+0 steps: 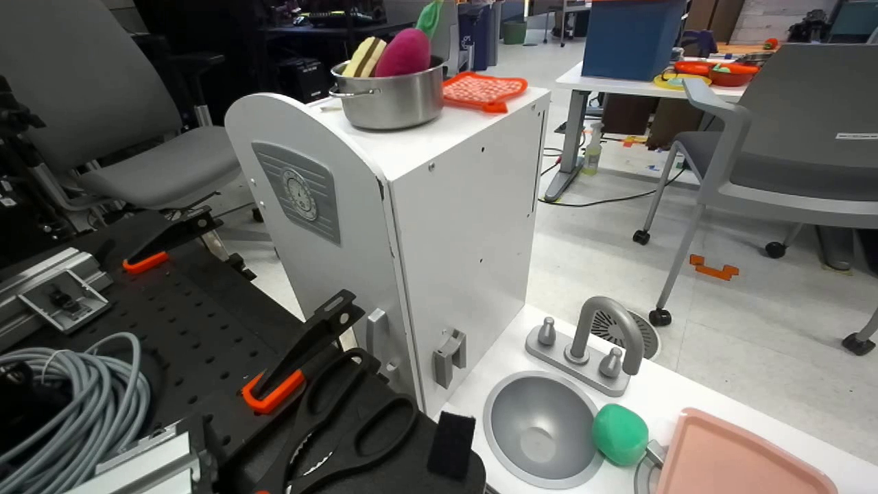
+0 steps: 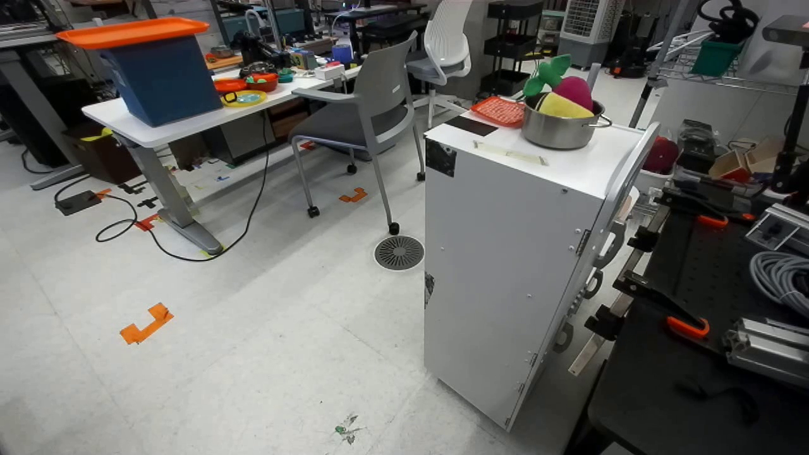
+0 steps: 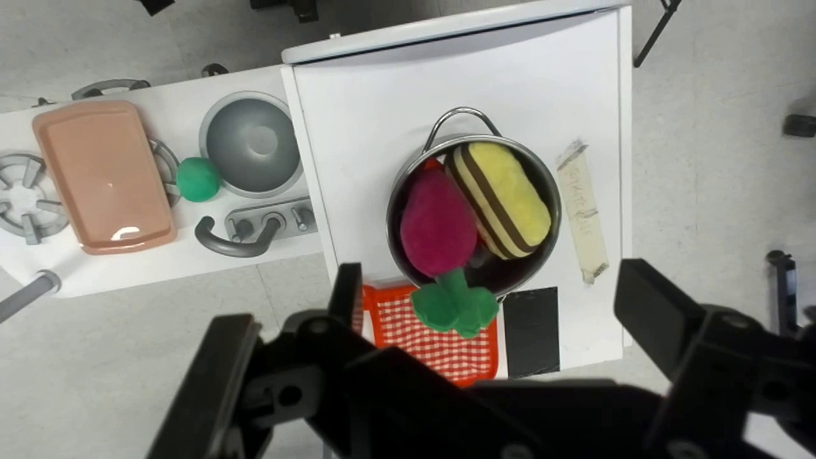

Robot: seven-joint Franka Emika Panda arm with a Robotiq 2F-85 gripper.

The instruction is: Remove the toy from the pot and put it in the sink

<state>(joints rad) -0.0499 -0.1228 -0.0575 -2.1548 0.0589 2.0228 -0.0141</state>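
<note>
The magenta toy point(image 3: 438, 223) with green leaves lies in the steel pot point(image 3: 503, 274), leaves hanging over its rim. A yellow striped item point(image 3: 507, 197) lies beside it in the pot. Toy point(image 1: 405, 53) point(image 2: 574, 91) and pot point(image 1: 394, 103) point(image 2: 559, 131) show in both exterior views on the white cabinet top. The grey sink point(image 3: 252, 140) is left of the cabinet in the wrist view, with nothing seen inside; it also shows in an exterior view point(image 1: 538, 425). My gripper point(image 3: 491, 280) is open and empty above the cabinet; the exterior views do not show it.
A grey faucet point(image 3: 239, 242) arches beside the sink. A green ball point(image 3: 197, 179) touches or nearly touches the sink's rim, near a pink tray point(image 3: 108, 178). A red checked mat point(image 3: 433, 344) lies by the pot. The tall white cabinet point(image 1: 466, 206) rises above the sink counter.
</note>
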